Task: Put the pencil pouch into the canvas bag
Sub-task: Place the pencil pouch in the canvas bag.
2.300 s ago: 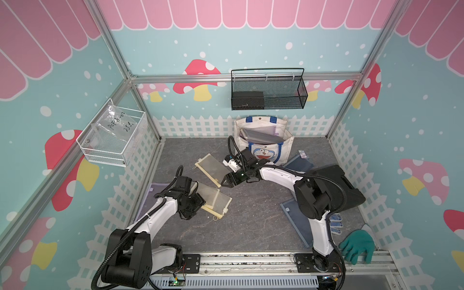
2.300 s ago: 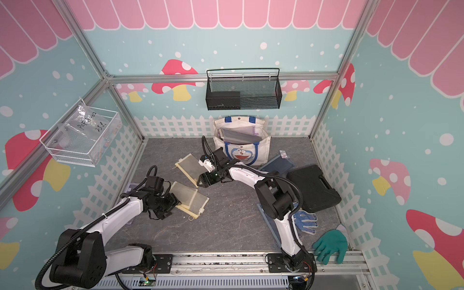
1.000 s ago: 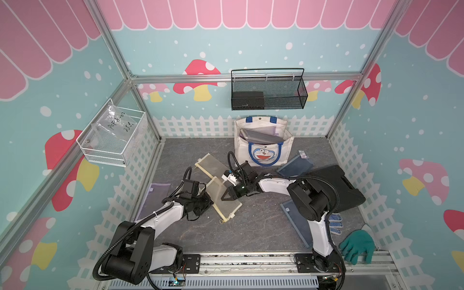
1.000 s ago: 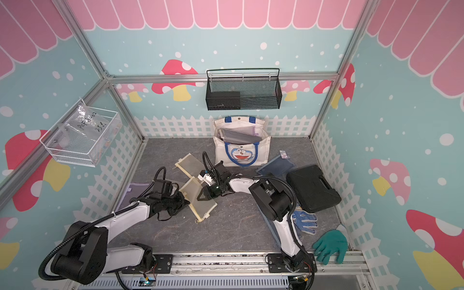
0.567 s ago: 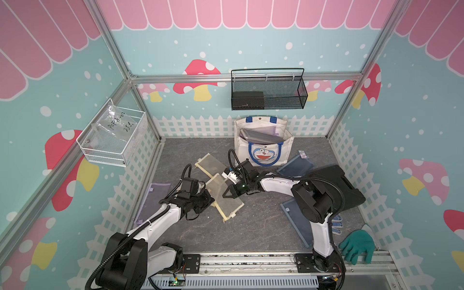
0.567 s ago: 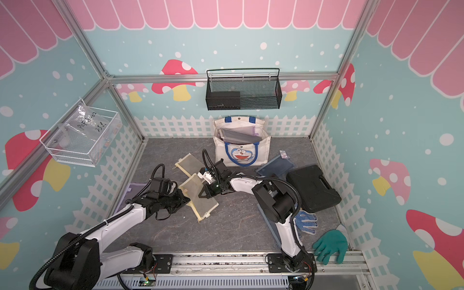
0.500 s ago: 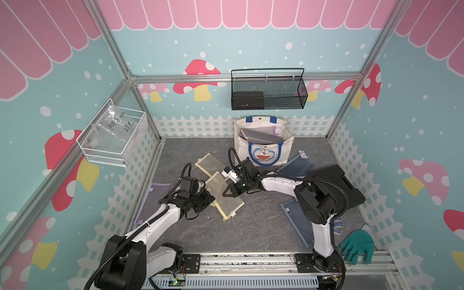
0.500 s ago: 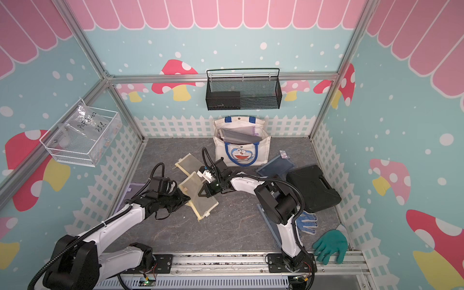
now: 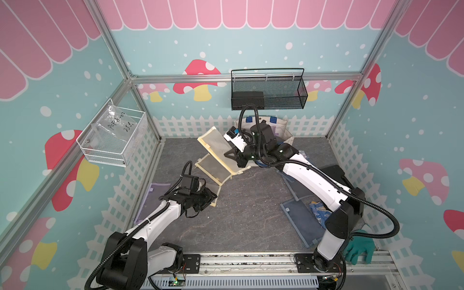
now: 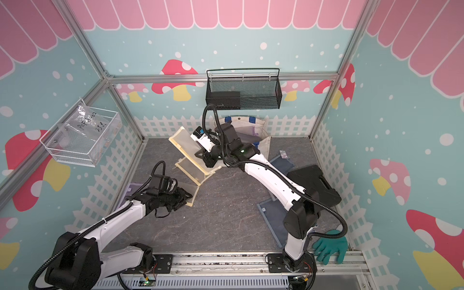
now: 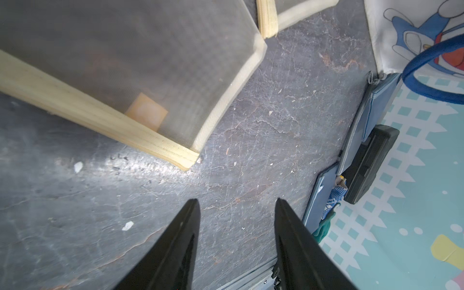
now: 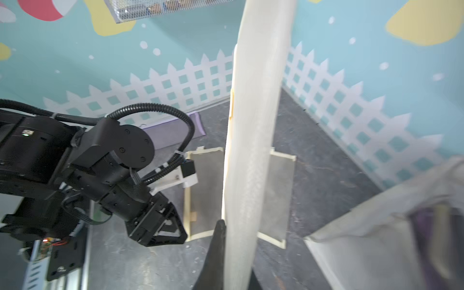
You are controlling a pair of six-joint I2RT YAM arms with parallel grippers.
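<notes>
My right gripper (image 9: pixel 235 158) is shut on a cream mesh pencil pouch (image 9: pixel 215 145), held tilted above the floor; in the right wrist view the pencil pouch (image 12: pixel 253 125) shows edge-on between the jaws. Just behind it stands the canvas bag (image 10: pixel 262 125), cream with blue handles and partly hidden by the right arm; its cat print shows in the left wrist view (image 11: pixel 401 37). My left gripper (image 11: pixel 236 200) is open and empty, low over the floor beside a second cream pouch (image 11: pixel 150 62). A third cream pouch (image 9: pixel 213 168) lies under the held one.
On the back wall hangs a black mesh basket (image 9: pixel 268 93); a white wire basket (image 9: pixel 113 140) hangs on the left wall. Blue pouches (image 9: pixel 301 221), a black case (image 10: pixel 313 180) and a green glove (image 9: pixel 359 248) lie right. A purple pouch (image 9: pixel 153 195) lies left.
My right gripper has shut on the pouch and lifted it off the floor towards the bag. My left gripper has closed partway and risen a little.
</notes>
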